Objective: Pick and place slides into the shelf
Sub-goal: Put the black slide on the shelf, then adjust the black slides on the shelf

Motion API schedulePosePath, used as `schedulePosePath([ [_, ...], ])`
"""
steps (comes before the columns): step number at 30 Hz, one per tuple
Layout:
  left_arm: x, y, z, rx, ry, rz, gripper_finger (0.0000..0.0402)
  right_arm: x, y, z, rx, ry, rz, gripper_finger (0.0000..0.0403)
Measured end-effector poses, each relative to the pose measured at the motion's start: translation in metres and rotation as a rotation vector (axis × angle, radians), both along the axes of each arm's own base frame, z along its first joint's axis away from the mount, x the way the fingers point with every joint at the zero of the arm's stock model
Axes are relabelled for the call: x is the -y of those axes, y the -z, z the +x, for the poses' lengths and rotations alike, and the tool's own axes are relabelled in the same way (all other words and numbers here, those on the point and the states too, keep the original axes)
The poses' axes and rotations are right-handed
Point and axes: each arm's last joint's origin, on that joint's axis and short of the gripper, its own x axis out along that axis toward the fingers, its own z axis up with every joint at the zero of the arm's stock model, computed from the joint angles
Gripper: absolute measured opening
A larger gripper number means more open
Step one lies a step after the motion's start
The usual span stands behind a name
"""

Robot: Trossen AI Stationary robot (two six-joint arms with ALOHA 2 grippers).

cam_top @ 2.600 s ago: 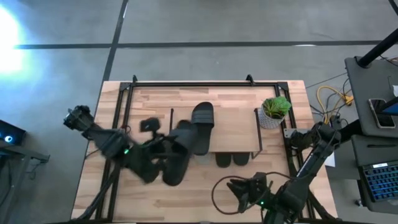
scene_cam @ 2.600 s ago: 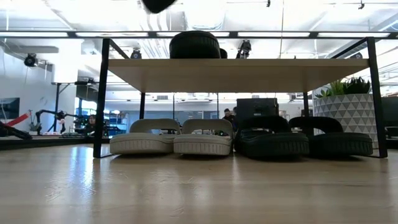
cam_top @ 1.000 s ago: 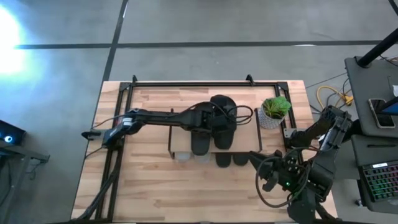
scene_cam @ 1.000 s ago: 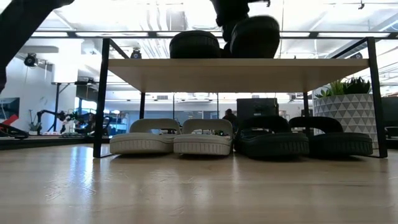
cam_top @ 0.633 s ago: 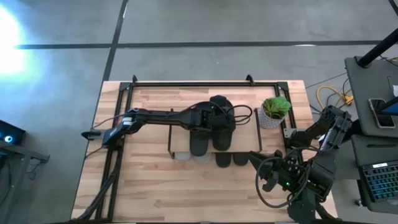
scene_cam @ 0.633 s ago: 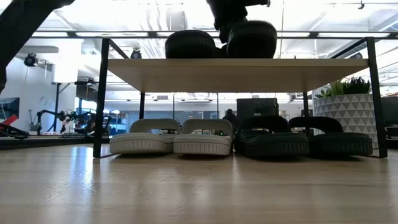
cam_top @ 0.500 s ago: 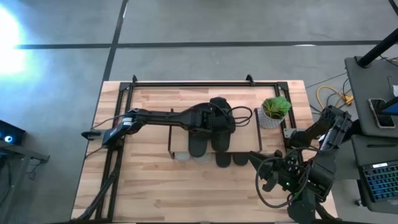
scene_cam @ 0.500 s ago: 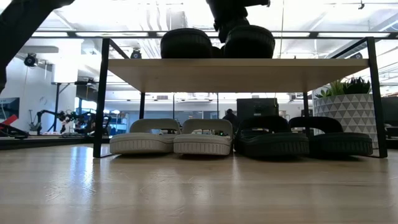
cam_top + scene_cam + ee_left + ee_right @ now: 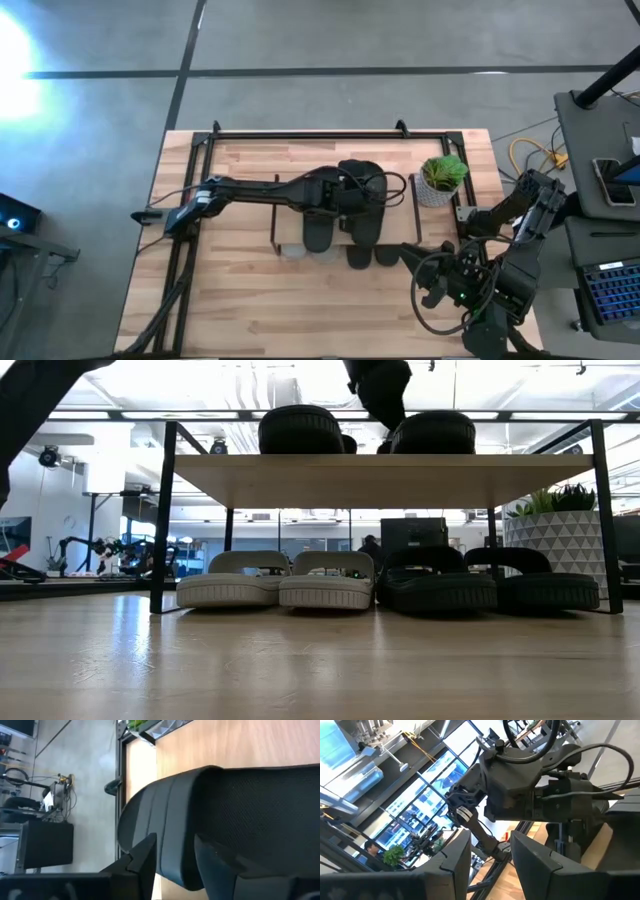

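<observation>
The shelf stands mid-table, its top board light wood. On that board lie two black slides, one to the left and one to the right. Beneath it, two grey slides and two black slides rest on the table. My left gripper is open above the board, its fingers either side of the right slide's strap edge. My right gripper waits open near the table's front right. My left gripper comes at the right black slide from the table's left, one finger on each side of the strap's rim. Whether either finger touches the strap, I cannot tell. The slide lies flat on the shelf's top board.
A potted plant stands just right of the shelf. A black frame runs along the table's far and side edges. Bare tabletop lies in front of the shelf. Cables and a laptop sit off the table's right.
My left gripper has lowered the black slide onto the shelf's top board, opened and let go. The slide, tilted before, now lies flat and farther toward the table's right. The other black slide on the board has slid a little to the left.
</observation>
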Motion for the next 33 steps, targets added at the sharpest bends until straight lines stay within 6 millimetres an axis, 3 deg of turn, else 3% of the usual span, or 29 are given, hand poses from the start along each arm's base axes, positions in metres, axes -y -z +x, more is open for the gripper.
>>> schedulePosePath([
  [7, 0.002, 0.006, -0.008, -0.094, 0.003, 0.000, 0.0148, 0.000, 0.000, 0.000, -0.008, 0.000, -0.011, 0.0130],
  [10, 0.010, -0.002, -0.016, -0.108, 0.002, -0.012, 0.0151, 0.000, 0.000, 0.000, -0.008, 0.000, -0.011, 0.0130],
  [14, 0.027, -0.049, -0.043, 0.034, 0.059, -0.070, 0.0151, 0.000, 0.000, 0.000, -0.006, 0.000, -0.009, 0.0130],
  [17, 0.031, -0.085, -0.072, 0.155, 0.078, -0.233, 0.0143, 0.003, 0.001, 0.003, -0.005, 0.002, 0.018, 0.0124],
  [22, 0.022, -0.113, -0.122, 0.171, 0.057, -0.521, 0.0099, 0.019, 0.020, 0.024, -0.144, -0.054, 0.191, 0.0076],
  [27, 0.016, -0.110, -0.162, 0.135, -0.009, -0.531, 0.0015, 0.040, 0.040, 0.039, -0.258, -0.002, 0.303, 0.0016],
  [33, 0.006, -0.069, -0.200, 0.104, -0.177, -0.526, 0.0001, 0.078, 0.039, 0.039, -0.506, 0.101, 0.359, 0.0010],
])
